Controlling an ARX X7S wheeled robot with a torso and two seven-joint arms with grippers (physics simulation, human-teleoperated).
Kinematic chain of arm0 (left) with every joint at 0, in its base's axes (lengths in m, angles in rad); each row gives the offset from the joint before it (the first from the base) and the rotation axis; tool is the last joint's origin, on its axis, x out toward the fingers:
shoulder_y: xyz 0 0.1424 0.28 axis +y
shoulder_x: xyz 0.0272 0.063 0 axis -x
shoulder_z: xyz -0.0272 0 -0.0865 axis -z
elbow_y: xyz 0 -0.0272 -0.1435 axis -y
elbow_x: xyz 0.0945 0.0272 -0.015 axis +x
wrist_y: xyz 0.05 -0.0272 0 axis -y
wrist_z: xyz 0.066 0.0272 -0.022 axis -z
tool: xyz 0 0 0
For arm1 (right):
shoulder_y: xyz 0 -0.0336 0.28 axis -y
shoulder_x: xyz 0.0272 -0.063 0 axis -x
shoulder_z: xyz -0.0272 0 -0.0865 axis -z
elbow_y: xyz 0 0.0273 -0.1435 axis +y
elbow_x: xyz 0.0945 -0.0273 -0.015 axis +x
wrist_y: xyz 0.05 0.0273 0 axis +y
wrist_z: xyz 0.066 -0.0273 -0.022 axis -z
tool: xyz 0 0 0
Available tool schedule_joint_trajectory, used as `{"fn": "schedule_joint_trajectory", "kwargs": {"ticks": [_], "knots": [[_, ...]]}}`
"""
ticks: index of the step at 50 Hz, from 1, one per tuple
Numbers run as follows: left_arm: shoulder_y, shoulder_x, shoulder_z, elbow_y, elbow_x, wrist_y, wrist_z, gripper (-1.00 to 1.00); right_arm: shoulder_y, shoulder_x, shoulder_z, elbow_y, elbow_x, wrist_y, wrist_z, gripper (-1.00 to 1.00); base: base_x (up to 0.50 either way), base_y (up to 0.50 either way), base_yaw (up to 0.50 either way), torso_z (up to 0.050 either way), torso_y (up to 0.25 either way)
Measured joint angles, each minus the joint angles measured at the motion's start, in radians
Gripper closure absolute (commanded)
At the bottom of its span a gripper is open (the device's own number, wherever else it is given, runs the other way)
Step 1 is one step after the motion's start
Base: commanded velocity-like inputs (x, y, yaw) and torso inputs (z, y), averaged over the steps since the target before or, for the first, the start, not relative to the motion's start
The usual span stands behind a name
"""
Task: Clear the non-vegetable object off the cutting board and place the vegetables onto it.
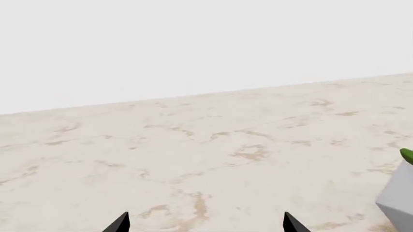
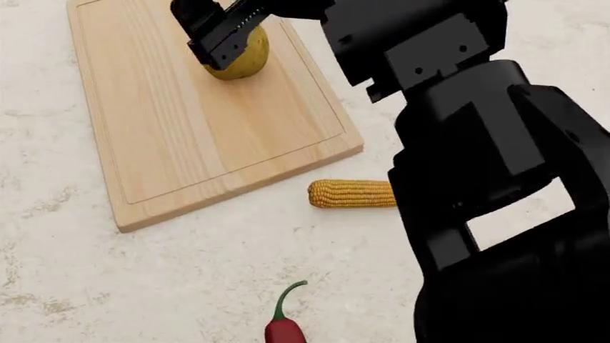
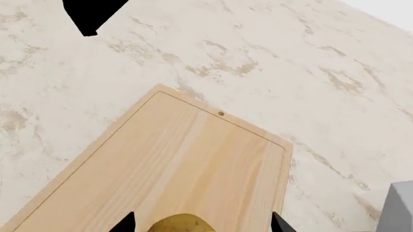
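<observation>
Right gripper jaws apart astride yellow-brown lump on cutting board's far end, corn cob just right of board's near corner, chilli nearer, left gripper fingertips apart over marble countertop

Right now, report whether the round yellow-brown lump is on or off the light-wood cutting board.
On. The round yellow-brown lump sits on the light-wood cutting board, with the right gripper around it.

The right arm is matte black all over, built from blocky, angular segments with bevelled edges and recessed rectangular panels. Its gripper is black too, with ribbed, slotted housing. In the wrist views, both grippers end in pointed black fingertips.
</observation>
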Motion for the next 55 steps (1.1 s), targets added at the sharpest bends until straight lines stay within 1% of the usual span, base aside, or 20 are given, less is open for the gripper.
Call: {"fn": "schedule_joint_trajectory", "kwargs": {"ticks": [5,10,15,21,31,50,51,55], "knots": [[-0.002,-0.001,0.002,-0.006,0.001,0.005,-0.001,-1.0,0.012,-0.004,-0.149,0.038,0.169,-0.052,0.021,-1.0,0.0,0.0,0.0,0.0,0.0],[0.001,-0.002,0.003,-0.005,0.0,0.006,-0.002,-1.0,0.015,-0.007,-0.273,0.068,0.299,-0.096,0.036,-1.0,0.0,0.0,0.0,0.0,0.0],[0.001,-0.002,0.005,-0.01,0.0,0.011,-0.002,-1.0,0.014,-0.008,-0.368,0.096,0.39,-0.133,0.045,-1.0,0.0,0.0,0.0,0.0,0.0],[0.001,-0.002,0.006,-0.015,-0.001,0.015,-0.003,-1.0,0.005,-0.008,-0.449,0.117,0.459,-0.164,0.05,-1.0,0.0,0.0,0.0,0.0,0.0],[0.007,-0.004,0.007,-0.015,-0.003,0.02,-0.006,-1.0,-0.021,-0.009,-0.521,0.138,0.51,-0.212,0.047,-1.0,0.0,0.0,0.0,0.0,0.0],[0.016,-0.008,0.01,-0.008,-0.009,0.022,-0.011,-1.0,-0.072,-0.009,-0.553,0.166,0.528,-0.262,0.046,-1.0,0.0,0.0,0.0,0.0,0.0],[0.017,-0.008,0.01,-0.007,-0.01,0.022,-0.011,-1.0,-0.075,-0.009,-0.553,0.166,0.528,-0.263,0.046,1.0,0.0,0.0,0.0,0.0,0.0],[0.019,-0.01,0.009,-0.004,-0.011,0.021,-0.013,-1.0,-0.079,-0.008,-0.546,0.169,0.531,-0.263,0.053,1.0,0.0,0.0,0.0,0.0,0.0]]}}
